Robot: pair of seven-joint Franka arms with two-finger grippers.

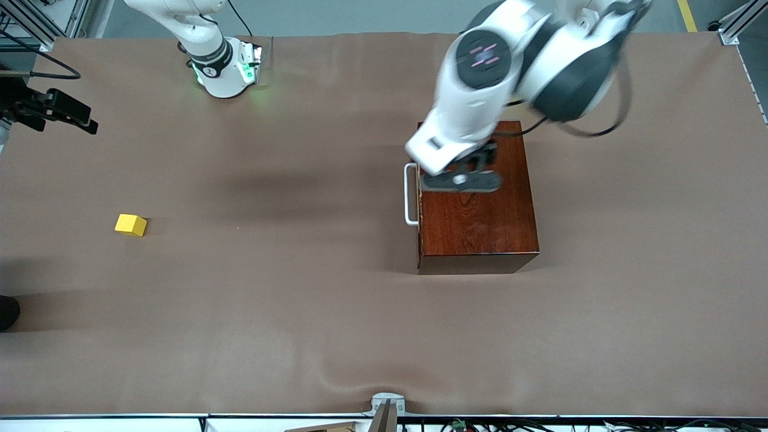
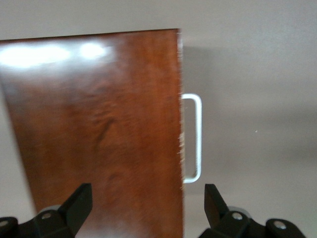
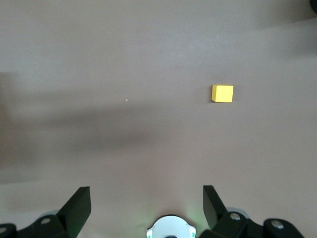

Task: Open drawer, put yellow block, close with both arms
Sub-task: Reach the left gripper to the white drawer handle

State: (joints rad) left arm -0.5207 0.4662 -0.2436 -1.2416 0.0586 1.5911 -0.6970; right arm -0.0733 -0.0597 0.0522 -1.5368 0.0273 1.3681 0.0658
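The glossy dark mahogany box [image 1: 480, 222] stands toward the left arm's end of the table. Its drawer is shut, and the white bar handle [image 1: 411, 195] faces the right arm's end. My left gripper [image 1: 465, 174] hangs open over the box top next to the handle edge. In the left wrist view the left gripper [image 2: 148, 196] has one finger over the box top [image 2: 99, 129] and the other over the table beside the handle [image 2: 195, 139]. The yellow block [image 1: 131, 225] lies alone near the right arm's end. My right gripper [image 3: 147, 198] waits open and high, above the table, with the yellow block [image 3: 222, 93] below it.
A brown cloth [image 1: 300, 312] covers the table, rippled near the front edge. The right arm's green-lit base [image 1: 225, 72] stands at the back. A small metal mount [image 1: 387, 408] sits at the front edge. Aluminium frame posts [image 1: 741, 24] stand at the corners.
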